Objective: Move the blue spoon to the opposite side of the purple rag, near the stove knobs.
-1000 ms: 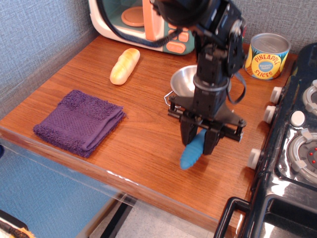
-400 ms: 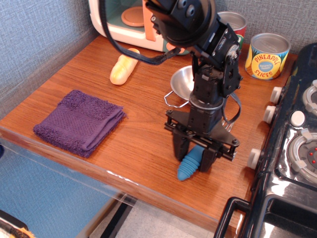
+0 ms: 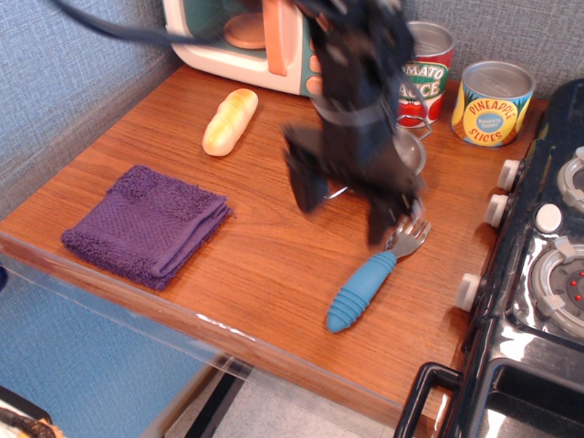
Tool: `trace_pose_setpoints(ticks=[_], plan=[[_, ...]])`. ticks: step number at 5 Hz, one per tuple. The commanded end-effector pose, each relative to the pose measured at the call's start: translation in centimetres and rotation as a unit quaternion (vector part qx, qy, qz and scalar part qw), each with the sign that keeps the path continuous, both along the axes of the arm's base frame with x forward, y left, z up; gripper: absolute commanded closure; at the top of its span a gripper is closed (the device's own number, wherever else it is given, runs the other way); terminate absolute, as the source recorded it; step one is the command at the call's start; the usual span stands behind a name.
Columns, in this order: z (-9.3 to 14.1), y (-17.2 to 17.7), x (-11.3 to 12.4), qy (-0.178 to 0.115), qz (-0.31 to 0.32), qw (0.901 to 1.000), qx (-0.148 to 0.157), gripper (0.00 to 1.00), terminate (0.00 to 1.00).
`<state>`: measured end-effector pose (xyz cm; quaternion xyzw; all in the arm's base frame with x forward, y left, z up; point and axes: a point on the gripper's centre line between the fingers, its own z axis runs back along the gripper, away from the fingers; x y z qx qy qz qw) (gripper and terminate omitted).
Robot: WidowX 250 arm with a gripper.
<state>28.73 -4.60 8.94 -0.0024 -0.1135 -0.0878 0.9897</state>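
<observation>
Now lying flat on the wooden counter point(image 3: 274, 274), the blue spoon point(image 3: 370, 281) sits near the front edge toward the right side, its ribbed handle pointing at the front edge and its grey tined head angled back toward the stove. Above it, the claw point(image 3: 347, 205) hangs blurred, its two dark fingers point(image 3: 306, 182) spread apart and holding nothing, one of them just beside the spoon's head. The purple rag point(image 3: 146, 224) lies folded near the front left corner, well apart from the spoon. Along the right edge, the stove knobs point(image 3: 497, 208) line the side of the black stove point(image 3: 538, 301), and the nearest one is close to the spoon's head. A yellow bread roll point(image 3: 229, 120) rests toward the back left, near a toy microwave point(image 3: 246, 41) at the back edge. A steel bowl point(image 3: 411, 151) is partly hidden behind the arm, and a tomato can point(image 3: 427, 64) and a pineapple slices can point(image 3: 493, 102) stand at the back right.
</observation>
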Motion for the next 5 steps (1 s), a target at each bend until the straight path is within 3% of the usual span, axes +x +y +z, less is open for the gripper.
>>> trace_pose_setpoints(ticks=[1,2,3,4,5], plan=[[2.9,4.8,-1.5,-0.028,0.025,0.9993,-0.003,0.0,0.0],[1.7,6.1,-1.8,0.015,0.051,0.9986,0.0,0.0,0.0],[0.9,6.8,-2.3,0.033,0.057,0.9978,0.011,0.0,0.0],[0.9,6.8,-2.3,0.033,0.057,0.9978,0.011,0.0,0.0],[0.9,6.8,-2.3,0.033,0.057,0.9978,0.011,0.0,1.0]])
